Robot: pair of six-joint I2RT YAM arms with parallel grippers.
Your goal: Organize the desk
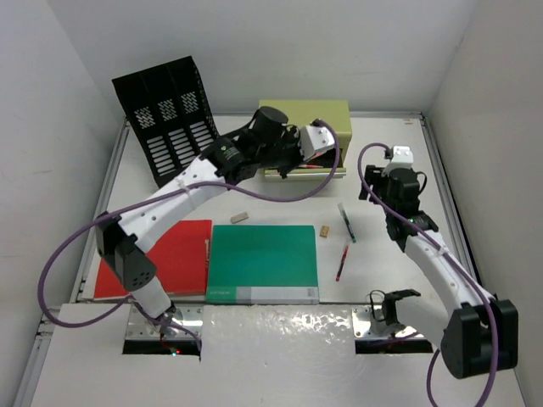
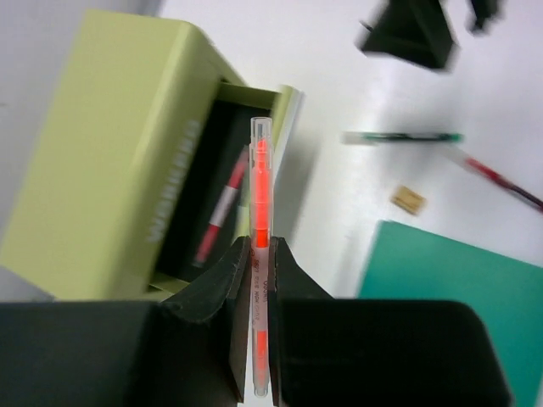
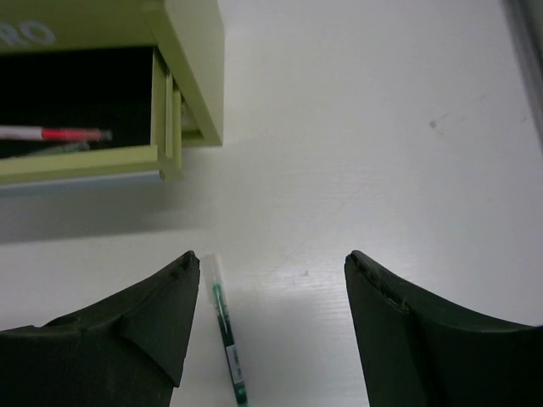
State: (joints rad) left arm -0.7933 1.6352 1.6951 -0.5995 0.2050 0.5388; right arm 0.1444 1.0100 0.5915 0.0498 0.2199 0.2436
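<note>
The desk (image 1: 386, 254) is a white tabletop with grey rails. My left gripper (image 1: 288, 163) is shut on an orange-red pen (image 2: 260, 195) and holds it over the open drawer (image 2: 199, 212) of the olive-green drawer box (image 1: 310, 119). A red pen (image 2: 222, 208) lies inside the drawer. My right gripper (image 1: 371, 186) is open and empty above the desk, right of the box. In the right wrist view a green pen (image 3: 225, 335) lies by its left finger (image 3: 161, 314).
A green book (image 1: 263, 263) and a red folder (image 1: 157, 259) lie at the front. A black mesh rack (image 1: 170, 119) stands at the back left. A green pen (image 1: 347, 222), a red pen (image 1: 342, 263) and two small erasers (image 1: 325, 231) (image 1: 240, 218) lie loose.
</note>
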